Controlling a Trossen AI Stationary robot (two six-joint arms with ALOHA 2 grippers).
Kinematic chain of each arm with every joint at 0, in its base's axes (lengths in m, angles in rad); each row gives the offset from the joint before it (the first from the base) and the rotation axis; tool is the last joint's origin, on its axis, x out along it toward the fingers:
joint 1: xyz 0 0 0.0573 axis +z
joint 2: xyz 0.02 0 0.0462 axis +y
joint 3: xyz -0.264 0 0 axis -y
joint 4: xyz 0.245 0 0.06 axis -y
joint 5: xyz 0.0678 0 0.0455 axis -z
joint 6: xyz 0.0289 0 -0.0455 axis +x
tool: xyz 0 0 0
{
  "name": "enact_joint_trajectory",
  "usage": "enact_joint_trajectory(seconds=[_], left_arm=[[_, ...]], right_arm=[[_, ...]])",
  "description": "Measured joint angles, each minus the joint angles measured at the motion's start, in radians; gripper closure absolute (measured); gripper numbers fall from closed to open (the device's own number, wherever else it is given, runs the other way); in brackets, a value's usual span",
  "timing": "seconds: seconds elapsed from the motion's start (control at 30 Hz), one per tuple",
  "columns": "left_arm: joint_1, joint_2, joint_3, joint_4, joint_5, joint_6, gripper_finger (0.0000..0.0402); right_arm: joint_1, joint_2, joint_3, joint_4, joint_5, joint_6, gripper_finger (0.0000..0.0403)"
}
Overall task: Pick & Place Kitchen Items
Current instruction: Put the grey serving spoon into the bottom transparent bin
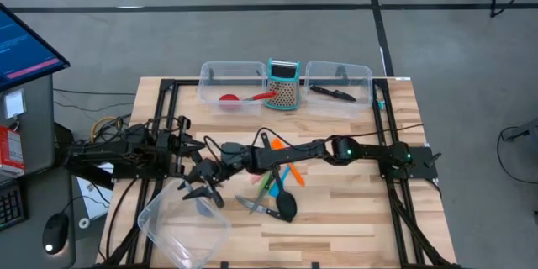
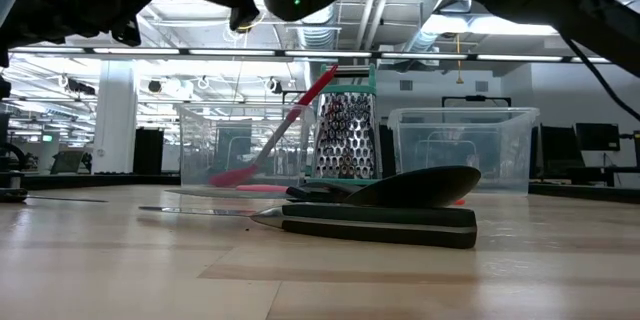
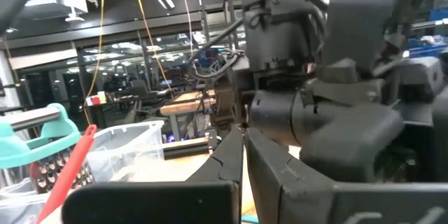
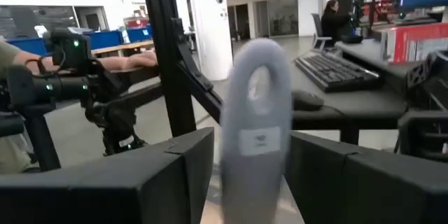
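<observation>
- Right wrist view: grey-blue spoon handle point(image 4: 256, 122) stands lengthwise between the right gripper's point(image 4: 252, 175) parted fingers, its smooth, rounded, slotted end up-frame.
- High view, centre-left: right arm stretches leftward across the table point(image 1: 353, 218); left gripper point(image 1: 199, 145) there, fingers together.
- Clear plastic tub point(image 1: 181, 218) lower left.

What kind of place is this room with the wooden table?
Probably a robotics lab or workshop, not a real kitchen. The wooden table sits on a bare concrete floor, a computer monitor stands beside it, and the low view shows open ceiling lights with more workbenches behind.
</observation>
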Motion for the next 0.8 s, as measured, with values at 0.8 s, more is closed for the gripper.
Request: enact_joint_trajectory(seconds=[0.8], left_arm=[[0.0, 0.0, 0.0, 0.01, -0.004, -0.001, 0.0399]], right_arm=[[0.045, -0.046, 0.006, -0.074, 0.079, -0.076, 0.0191]])
